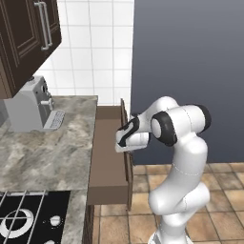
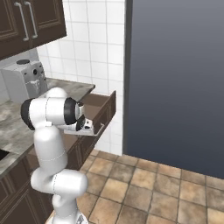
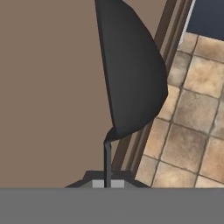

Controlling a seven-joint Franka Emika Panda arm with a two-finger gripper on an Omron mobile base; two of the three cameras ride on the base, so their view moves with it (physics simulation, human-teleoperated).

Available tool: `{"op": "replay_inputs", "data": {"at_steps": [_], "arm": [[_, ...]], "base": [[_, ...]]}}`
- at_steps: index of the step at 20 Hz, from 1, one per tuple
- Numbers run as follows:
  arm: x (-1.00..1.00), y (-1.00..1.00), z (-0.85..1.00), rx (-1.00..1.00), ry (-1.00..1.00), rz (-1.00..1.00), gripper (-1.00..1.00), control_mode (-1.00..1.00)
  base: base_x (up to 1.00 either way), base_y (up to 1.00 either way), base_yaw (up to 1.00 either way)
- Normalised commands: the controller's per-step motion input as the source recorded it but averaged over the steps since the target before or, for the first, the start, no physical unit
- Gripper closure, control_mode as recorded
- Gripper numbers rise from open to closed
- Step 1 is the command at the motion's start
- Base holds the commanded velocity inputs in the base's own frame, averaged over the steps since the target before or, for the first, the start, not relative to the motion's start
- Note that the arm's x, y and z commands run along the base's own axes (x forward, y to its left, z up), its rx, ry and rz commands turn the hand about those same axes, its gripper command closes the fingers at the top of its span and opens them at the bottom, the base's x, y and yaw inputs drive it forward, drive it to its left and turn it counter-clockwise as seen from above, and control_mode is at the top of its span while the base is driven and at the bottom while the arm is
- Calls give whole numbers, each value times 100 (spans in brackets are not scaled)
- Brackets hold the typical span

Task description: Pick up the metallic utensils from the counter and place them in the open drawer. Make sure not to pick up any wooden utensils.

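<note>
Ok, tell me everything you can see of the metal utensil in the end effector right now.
The metal utensil is dark grey with a matte sheen: a broad, rounded, spoon-like bowl narrowing to a thin straight handle. The end effector is shut on that handle, holding the piece over the open drawer's plain brown floor, near its front edge. Nothing else appears to touch it.

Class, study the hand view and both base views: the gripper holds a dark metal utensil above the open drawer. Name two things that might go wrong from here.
1. In the hand view the metal utensil hangs over the drawer close to its front edge, tiled floor just beyond; released here, it might land outside.
2. The gripper pinches only the thin handle, so the utensil may swing or slip.
</note>
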Motion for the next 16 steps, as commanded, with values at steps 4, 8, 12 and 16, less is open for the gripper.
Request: {"op": "replay_inputs", "data": {"at_steps": [4, 8, 12, 16], "arm": [[0, -87, -49, 0, 0, 0, 100, -100], [0, -98, -56, 0, 0, 0, 100, -100], [0, -100, -57, 0, 0, 0, 100, -100], [0, -100, -54, 0, 0, 0, 100, -100]], "base": [[0, 0, 0], [0, 0, 0], [0, 0, 0], [0, 0, 0]]}}
